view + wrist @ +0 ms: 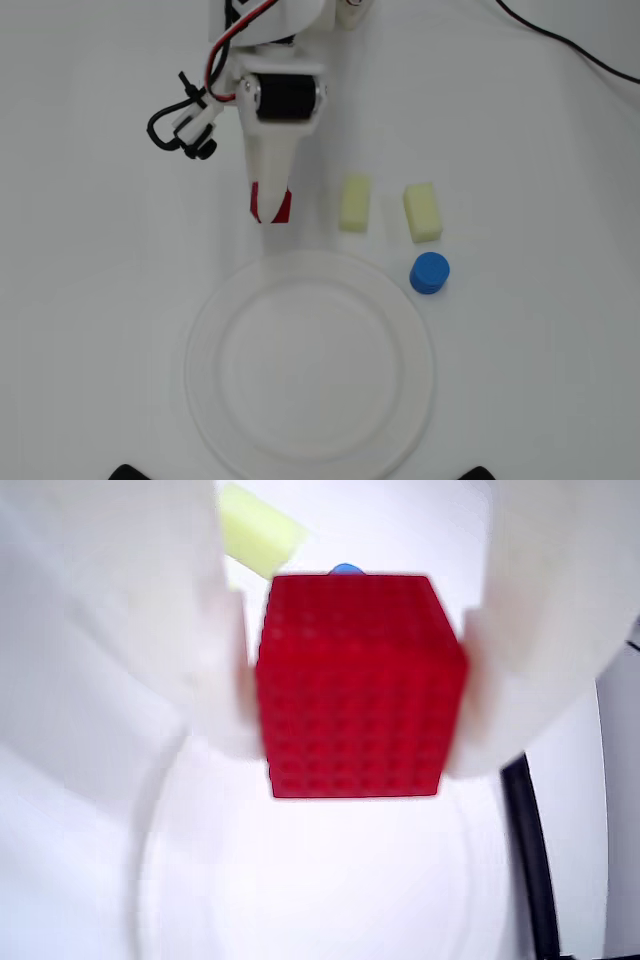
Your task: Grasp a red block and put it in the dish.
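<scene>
The red block (355, 685) is showing itself in the wrist view as a matte cube whose face is dimpled with a fine grid of small squares, and the smooth white plastic fingers (215, 660) of the claw (355, 695) are pressing against its two sides, gripping it. Below it in that view, the dish (300, 900) is curving away as a glossy white round plate with a wide raised rim. The overhead view is hiding most of the block under the tapering claw (270, 205), leaving only red slivers (283, 208) showing just beyond the dish's far rim (300, 262), over the white surface (100, 300). That view is also laying out two pale yellow oblong blocks (355, 203), soft-edged, side by side to the right of the claw, and a blue cylinder (429, 272) sitting just beside the dish rim. The wrist view is catching only a corner of one yellow block (260, 535) and a speck of blue (345, 569) behind the cube.
</scene>
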You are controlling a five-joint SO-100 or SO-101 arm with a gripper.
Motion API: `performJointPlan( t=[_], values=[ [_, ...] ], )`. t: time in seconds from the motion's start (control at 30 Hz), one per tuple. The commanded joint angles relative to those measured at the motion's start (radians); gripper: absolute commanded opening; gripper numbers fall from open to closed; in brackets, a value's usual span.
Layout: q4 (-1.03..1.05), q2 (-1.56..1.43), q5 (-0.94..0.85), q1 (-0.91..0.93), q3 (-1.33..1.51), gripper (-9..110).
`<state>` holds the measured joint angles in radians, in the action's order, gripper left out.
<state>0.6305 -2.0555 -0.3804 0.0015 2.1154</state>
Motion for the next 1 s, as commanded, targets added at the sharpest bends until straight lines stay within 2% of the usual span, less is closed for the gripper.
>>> performJointPlan(
  t=[0.0,0.33,0.7,0.97],
  values=[
    [-0.095,-0.066,-0.044,-0.058,0.028,0],
    [-0.1,0.264,0.106,-0.183,-0.127,0],
    [-0.074,0.568,0.15,-0.112,-0.275,0],
    [-0.02,0.644,0.146,-0.098,-0.357,0]
  ],
)
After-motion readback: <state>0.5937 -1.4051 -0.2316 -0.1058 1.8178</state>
